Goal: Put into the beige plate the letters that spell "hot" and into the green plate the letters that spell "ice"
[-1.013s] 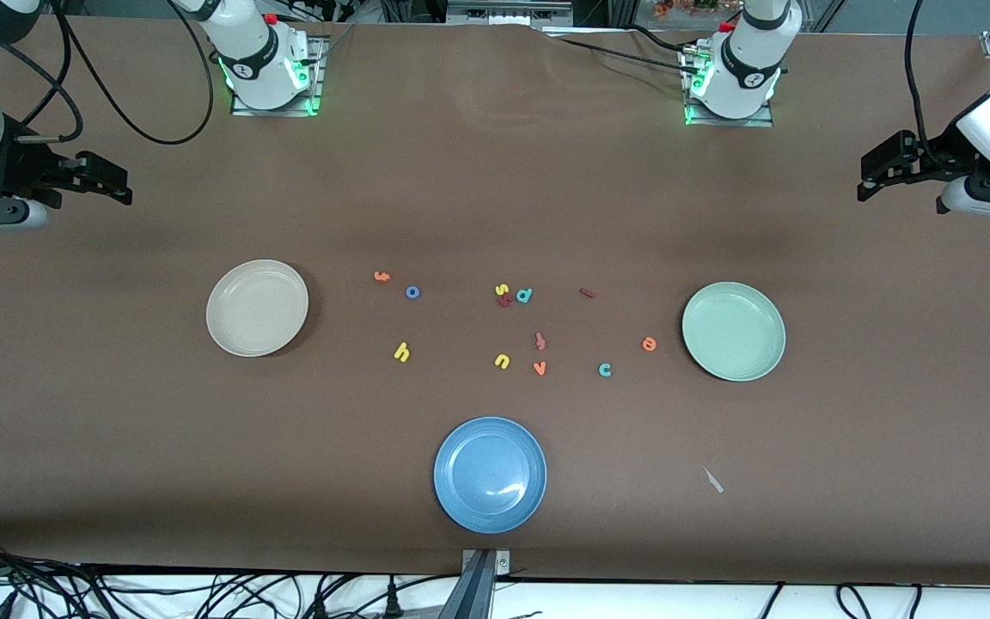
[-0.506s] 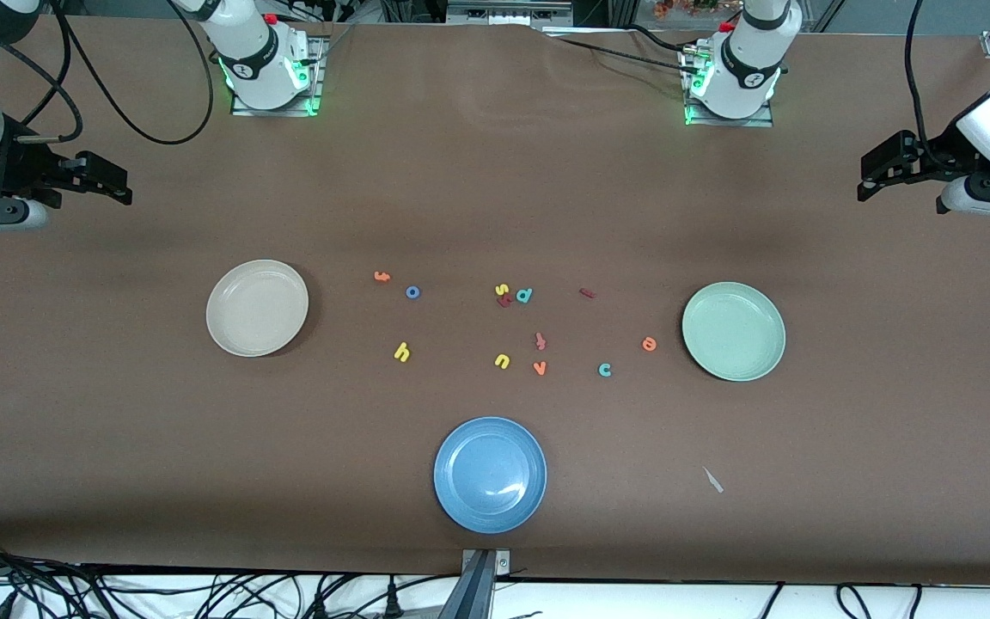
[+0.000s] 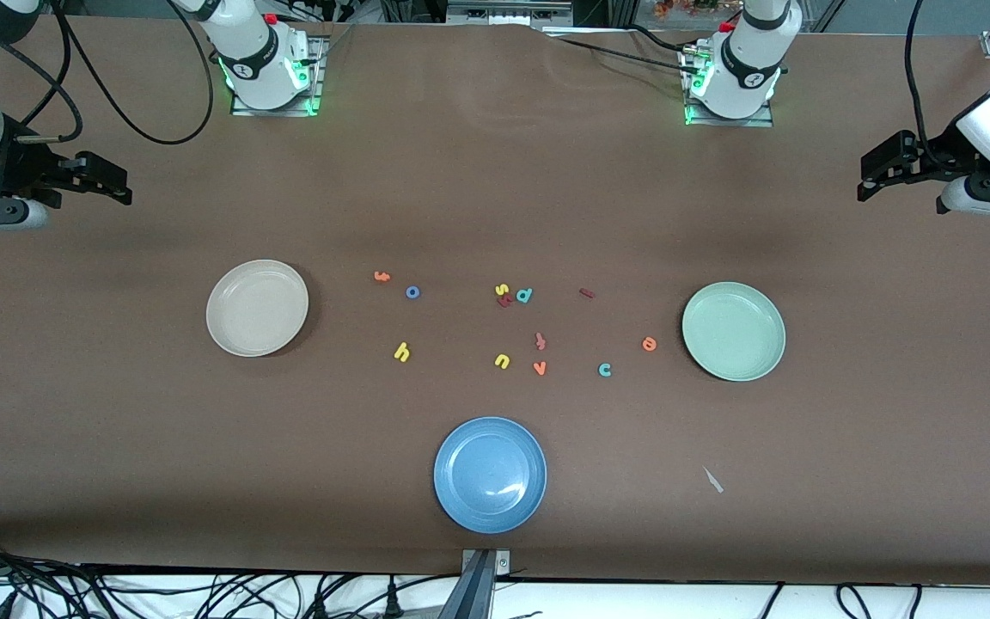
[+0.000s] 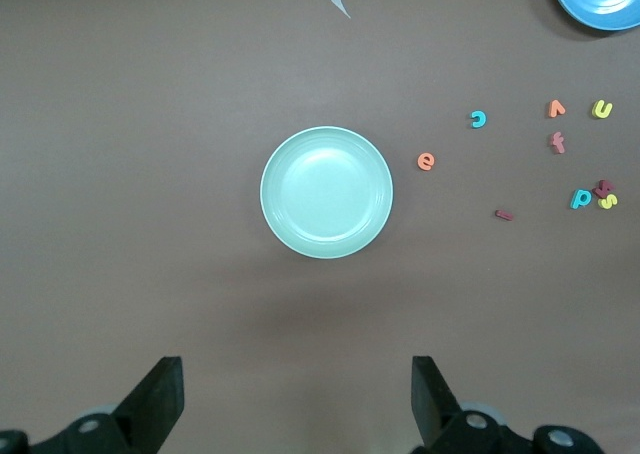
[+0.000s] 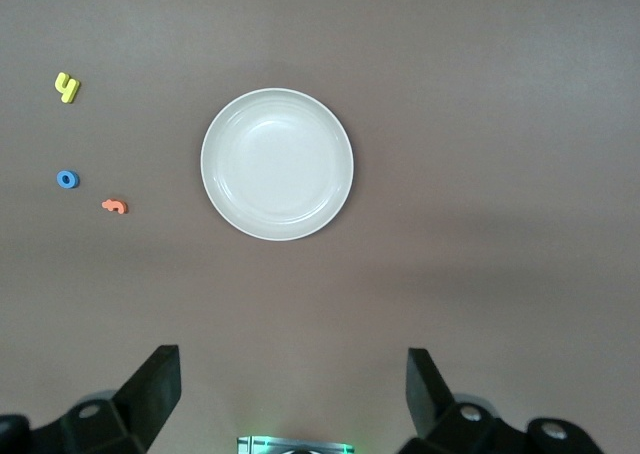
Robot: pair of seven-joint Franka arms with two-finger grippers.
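Observation:
The beige plate (image 3: 257,308) (image 5: 277,164) lies empty toward the right arm's end. Beside it on the table are an orange letter (image 3: 381,276) (image 5: 115,206), the blue o (image 3: 412,292) (image 5: 67,179) and yellow h (image 3: 401,351) (image 5: 66,87). The green plate (image 3: 733,331) (image 4: 326,192) lies empty toward the left arm's end, with the orange e (image 3: 649,344) (image 4: 426,160), teal c (image 3: 605,370) (image 4: 478,119) and dark red i (image 3: 586,293) (image 4: 504,214) nearby. My right gripper (image 3: 119,184) (image 5: 293,394) and left gripper (image 3: 870,176) (image 4: 298,399) hang open and empty high over the table's ends.
A blue plate (image 3: 490,474) lies empty near the front edge. Mid-table lie a yellow s (image 3: 501,289), a teal d (image 3: 524,295), a pinkish-red t, a yellow u (image 3: 502,361) and an orange v (image 3: 539,368). A small pale scrap (image 3: 712,480) lies on the cloth.

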